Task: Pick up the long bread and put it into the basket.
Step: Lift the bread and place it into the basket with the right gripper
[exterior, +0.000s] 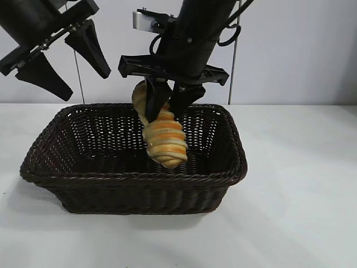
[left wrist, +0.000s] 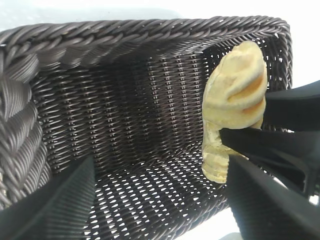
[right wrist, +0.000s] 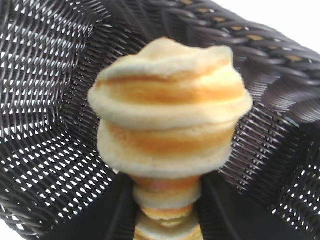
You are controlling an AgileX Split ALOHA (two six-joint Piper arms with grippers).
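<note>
right gripper (exterior: 167,103) is clamped on the twisty golden-tan long bread (exterior: 163,139), hanging nearly upright, lower end down inside the dark woven wicker basket (exterior: 134,181); left gripper (exterior: 67,58) spread apart above the basket's left rim

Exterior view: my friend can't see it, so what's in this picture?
The right gripper holds the long bread hanging nearly upright over the inside of the dark wicker basket on a white table. The left gripper hangs open above the basket's left end.

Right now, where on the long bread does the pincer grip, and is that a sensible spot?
The right pincer pinches the long bread around its middle, from above, across its narrow width. That seems sensible: the loaf hangs lengthwise into the basket.
</note>
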